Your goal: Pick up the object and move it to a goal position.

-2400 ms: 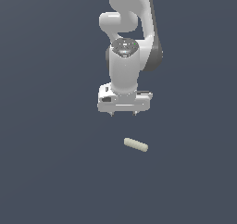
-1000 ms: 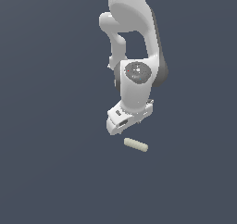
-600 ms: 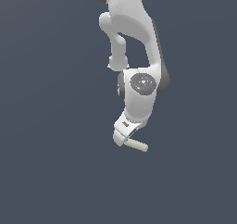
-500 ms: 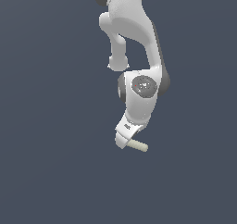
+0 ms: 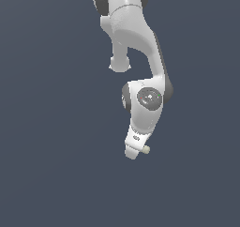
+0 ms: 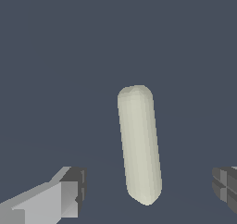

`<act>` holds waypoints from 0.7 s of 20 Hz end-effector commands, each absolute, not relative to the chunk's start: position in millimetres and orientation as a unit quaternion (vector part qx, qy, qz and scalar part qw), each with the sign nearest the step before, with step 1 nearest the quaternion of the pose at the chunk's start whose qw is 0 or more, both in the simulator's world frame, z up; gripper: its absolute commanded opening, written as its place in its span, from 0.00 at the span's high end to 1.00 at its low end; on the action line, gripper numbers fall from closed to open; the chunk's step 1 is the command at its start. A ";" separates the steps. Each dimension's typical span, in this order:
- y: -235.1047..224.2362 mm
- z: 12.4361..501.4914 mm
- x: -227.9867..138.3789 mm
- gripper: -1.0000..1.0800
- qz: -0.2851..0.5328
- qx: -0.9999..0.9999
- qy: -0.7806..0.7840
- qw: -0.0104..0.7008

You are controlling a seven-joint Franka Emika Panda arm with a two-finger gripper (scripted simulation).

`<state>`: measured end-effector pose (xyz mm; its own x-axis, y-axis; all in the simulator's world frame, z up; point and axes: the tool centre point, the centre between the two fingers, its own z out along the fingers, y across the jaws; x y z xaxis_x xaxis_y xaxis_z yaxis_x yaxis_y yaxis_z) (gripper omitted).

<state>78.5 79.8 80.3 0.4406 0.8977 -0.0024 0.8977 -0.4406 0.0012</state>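
Between my spread pincer (image 6: 148,190) fingers (image 6: 69,195) lies the cream rod (image 6: 139,144), touching neither finger, on the dark tabletop (image 6: 55,56).

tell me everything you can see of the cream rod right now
The cream rod is a short, smooth, pale-yellowish cylinder with rounded ends, matte and unmarked. In the wrist view it lies whole on the plain dark surface, lengthwise between the open gripper fingers, with clear gaps to the finger on one side and the other on the far side, so nothing grips it. In the exterior view the hand covers most of it; only one rounded end pokes out at the exterior view's right.
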 end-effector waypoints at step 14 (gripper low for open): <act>85.0 66.4 83.6 0.04 0.000 0.821 0.572 0.000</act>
